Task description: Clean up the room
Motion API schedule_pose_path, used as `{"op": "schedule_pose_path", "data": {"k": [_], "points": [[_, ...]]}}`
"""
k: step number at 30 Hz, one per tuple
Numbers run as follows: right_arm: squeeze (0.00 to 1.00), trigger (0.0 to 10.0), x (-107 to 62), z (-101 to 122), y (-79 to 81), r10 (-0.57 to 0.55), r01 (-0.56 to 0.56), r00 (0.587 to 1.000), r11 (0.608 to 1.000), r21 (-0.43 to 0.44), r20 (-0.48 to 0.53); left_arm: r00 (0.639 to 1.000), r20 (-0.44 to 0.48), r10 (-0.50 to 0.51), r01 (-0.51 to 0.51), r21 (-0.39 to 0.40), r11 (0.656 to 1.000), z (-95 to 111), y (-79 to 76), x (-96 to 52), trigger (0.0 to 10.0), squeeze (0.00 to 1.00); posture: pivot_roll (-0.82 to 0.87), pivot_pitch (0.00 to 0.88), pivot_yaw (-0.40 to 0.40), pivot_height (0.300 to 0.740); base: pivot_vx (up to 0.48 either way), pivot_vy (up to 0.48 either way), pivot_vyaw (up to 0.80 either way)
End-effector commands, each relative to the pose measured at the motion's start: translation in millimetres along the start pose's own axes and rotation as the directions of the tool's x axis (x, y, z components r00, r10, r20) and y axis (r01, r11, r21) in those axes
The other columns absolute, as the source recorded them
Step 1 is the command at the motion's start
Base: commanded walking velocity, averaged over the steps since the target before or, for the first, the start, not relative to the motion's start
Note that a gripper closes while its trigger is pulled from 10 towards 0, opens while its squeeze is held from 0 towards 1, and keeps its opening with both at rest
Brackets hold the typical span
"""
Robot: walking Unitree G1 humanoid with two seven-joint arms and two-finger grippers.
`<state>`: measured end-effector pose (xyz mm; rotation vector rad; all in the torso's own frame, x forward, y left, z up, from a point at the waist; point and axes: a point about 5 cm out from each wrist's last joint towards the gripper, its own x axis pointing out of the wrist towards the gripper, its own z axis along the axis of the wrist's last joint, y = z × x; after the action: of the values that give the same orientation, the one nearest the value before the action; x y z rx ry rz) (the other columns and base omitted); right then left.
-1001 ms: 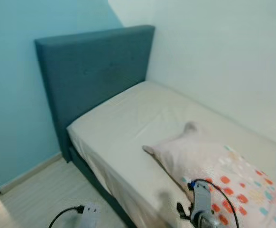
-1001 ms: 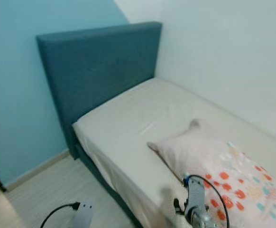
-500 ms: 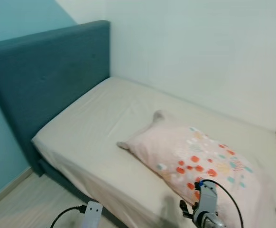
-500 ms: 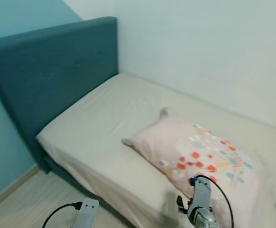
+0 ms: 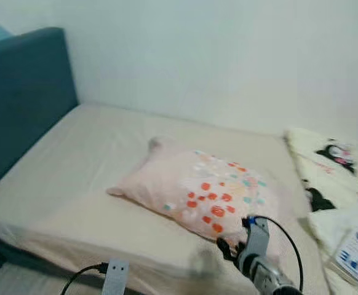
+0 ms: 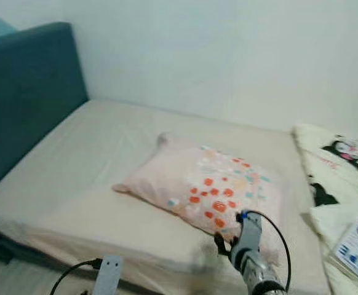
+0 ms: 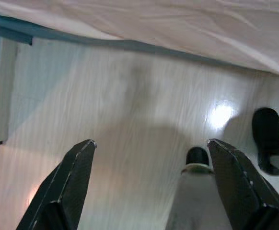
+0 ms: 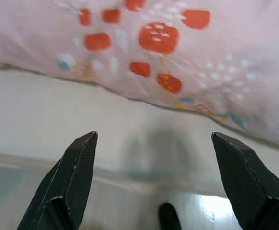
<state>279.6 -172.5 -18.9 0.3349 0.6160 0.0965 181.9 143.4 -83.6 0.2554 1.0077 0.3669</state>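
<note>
Left claw [image 7: 151, 184] spread wide, empty, high over floor [image 7: 130, 110]. Mid-frame on bed [image 5: 74, 160], spotted pillow [image 5: 197, 190] askew, probably due back by headboard [image 5: 19, 98] at left. Right claw [image 8: 154, 187] open, poised at pillow's near edge.

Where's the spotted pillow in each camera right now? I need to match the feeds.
Left eye view: pillow at centre, lying on the bed.
Right eye view: pillow at centre, just above the right claw.
Right wrist view: pillow across the far side, beyond the open claw fingers.
Left wrist view: floor and bed edge; no pillow.
Shared landmark: the pillow's red spots.
</note>
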Motion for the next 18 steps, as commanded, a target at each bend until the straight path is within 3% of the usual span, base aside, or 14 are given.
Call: {"op": "schedule_pose_path", "data": {"k": [1, 3, 7, 8, 9, 10, 11, 12, 18], "points": [[0.0, 10.0, 2.7, 5, 7.2, 0.044, -0.044, 0.999, 0.998, -0.045, 0.003, 0.999, -0.044, 0.002, -0.011, -0.194, 0.981, -5, -5.0, -3.6, 10.0, 0.0, 0.07, 0.0, -0.077, 0.74, 0.0, 0.0, 0.0], [0.0, 10.0, 4.4, 7, 11.9, 0.067, -0.066, 0.998, 0.995, -0.069, 0.003, 0.999, -0.042, -0.025, 0.013, -0.269, 0.963, -6, -6.4, -4.1, 10.0, 0.0, 0.07, 0.0, -0.079, 0.74, 0.0, 0.0, 0.0], [0.0, 10.0, 5.0, 9, 13.4, 0.073, -0.073, 0.997, 0.994, -0.079, 0.003, 0.998, -0.034, -0.045, 0.032, -0.307, 0.951, -5, -7.4, -4.3, 10.0, 0.0, 0.07, 0.0, -0.08, 0.74, 0.0, 0.0, 0.0], [0.0, 10.0, 6.7, 14, 16.6, 0.082, -0.08, 0.996, 0.993, -0.087, 0.02, 0.996, 0.066, -0.06, 0.078, -0.316, 0.946, 9, 38.2, 17.3, 10.0, 0.0, 0.07, 0.0, -0.081, 0.74, 0.0, 0.0, 0.0], [0.0, 10.0, 7.3, 16, 17.7, 0.086, -0.083, 0.996, 0.992, -0.09, 0.028, 0.992, 0.117, -0.043, 0.078, -0.311, 0.947, 19, 74.5, 28.8, 10.0, 0.0, 0.07, 0.0, -0.081, 0.74, 0.0, 0.0, 0.0], [0.0, 10.0, 7.3, 16, 17.7, 0.086, -0.083, 0.996, 0.992, -0.09, 0.028, 0.992, 0.117, -0.043, 0.078, -0.311, 0.947, 19, 74.5, 28.8, 10.0, 0.0, 0.07, 0.0, -0.081, 0.74, 0.0, 0.0, 0.0], [0.0, 10.0, 7.9, 20, 18.7, 0.088, -0.084, 0.995, 0.992, -0.089, 0.038, 0.985, 0.165, -0.053, 0.1, -0.296, 0.95, 26, 99.8, 34.3, 10.0, 0.0, 0.07, 0.0, -0.082, 0.74, 0.0, 0.0, 0.0], [0.0, 10.0, 8.3, 22, 19.0, 0.087, -0.083, 0.995, 0.992, -0.09, 0.045, 0.979, 0.194, -0.066, 0.118, -0.27, 0.956, 31, 111.0, 36.2, 10.0, 0.0, 0.06, 0.002, -0.08, 0.74, 0.0, 0.0, 0.0], [0.0, 10.0, 9.2, 30, 19.0, 0.088, -0.081, 0.994, 0.992, -0.095, 0.07, 0.925, 0.356, -0.132, 0.224, -0.233, 0.946, 63, 104.5, 32.0, 10.0, 0.0, 0.06, 0.007, -0.079, 0.74, 0.0, 0.0, 0.0]]}}
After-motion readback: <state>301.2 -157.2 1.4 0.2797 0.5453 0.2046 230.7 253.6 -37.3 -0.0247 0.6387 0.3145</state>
